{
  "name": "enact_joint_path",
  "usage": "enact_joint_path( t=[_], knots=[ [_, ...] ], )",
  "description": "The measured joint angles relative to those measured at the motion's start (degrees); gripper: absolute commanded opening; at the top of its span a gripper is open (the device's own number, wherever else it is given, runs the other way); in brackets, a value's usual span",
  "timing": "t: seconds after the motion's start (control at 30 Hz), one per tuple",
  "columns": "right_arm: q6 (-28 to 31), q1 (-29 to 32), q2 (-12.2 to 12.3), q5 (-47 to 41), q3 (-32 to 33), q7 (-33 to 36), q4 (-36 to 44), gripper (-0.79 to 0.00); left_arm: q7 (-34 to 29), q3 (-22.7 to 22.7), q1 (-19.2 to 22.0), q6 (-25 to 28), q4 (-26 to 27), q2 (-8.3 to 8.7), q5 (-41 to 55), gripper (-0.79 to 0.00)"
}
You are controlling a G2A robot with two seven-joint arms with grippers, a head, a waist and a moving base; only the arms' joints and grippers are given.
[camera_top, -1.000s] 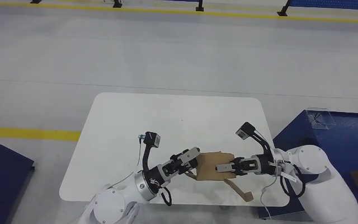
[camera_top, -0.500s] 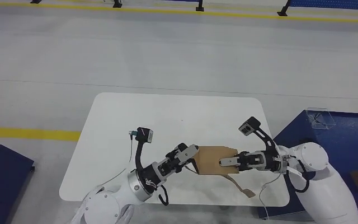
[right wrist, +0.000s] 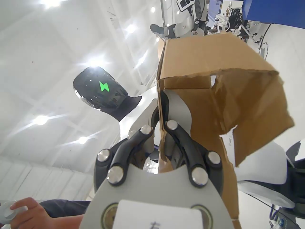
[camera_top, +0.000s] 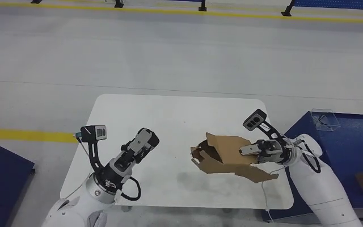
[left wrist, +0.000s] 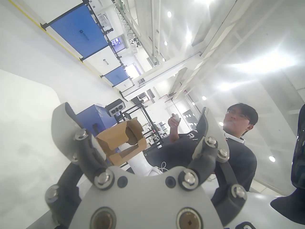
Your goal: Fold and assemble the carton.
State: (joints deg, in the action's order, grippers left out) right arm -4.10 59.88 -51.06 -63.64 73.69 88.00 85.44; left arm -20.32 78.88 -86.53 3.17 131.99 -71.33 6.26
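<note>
1. Clamping one wall of the carton (camera_top: 222, 158), the right gripper (camera_top: 247, 151) holds it half-folded over the table's (camera_top: 170, 113) right side.
2. Left gripper (camera_top: 148, 136) hangs spread wide over the table's left side.

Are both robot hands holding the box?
No, only the right gripper pinches the carton; the left gripper is open and apart from it.
</note>
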Motion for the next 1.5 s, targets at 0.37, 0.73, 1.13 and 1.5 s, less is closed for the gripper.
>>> enact_joint_path(
  t=[0.37,0.73,1.13,1.5],
  knots=[
    [-6.3,-0.5,-1.4,-11.0,-2.2,0.1,0.3,-0.785,-7.4,0.5,0.5,-1.1,2.7,1.2,-21.5,0.0],
    [-2.9,-1.4,-1.3,-9.9,-2.8,0.0,3.7,-0.785,-18.0,0.3,0.5,-11.4,2.7,1.82,-18.8,0.0],
    [-0.3,-0.5,-0.8,-7.5,-3.4,0.0,5.0,-0.785,-19.0,-1.2,0.4,-10.4,2.7,2.2,-17.6,0.0],
    [0.9,0.6,-0.2,-7.1,-3.3,0.0,6.7,-0.785,-20.7,-2.9,-0.1,-12.1,2.7,2.64,-18.8,0.0]
  ],
)
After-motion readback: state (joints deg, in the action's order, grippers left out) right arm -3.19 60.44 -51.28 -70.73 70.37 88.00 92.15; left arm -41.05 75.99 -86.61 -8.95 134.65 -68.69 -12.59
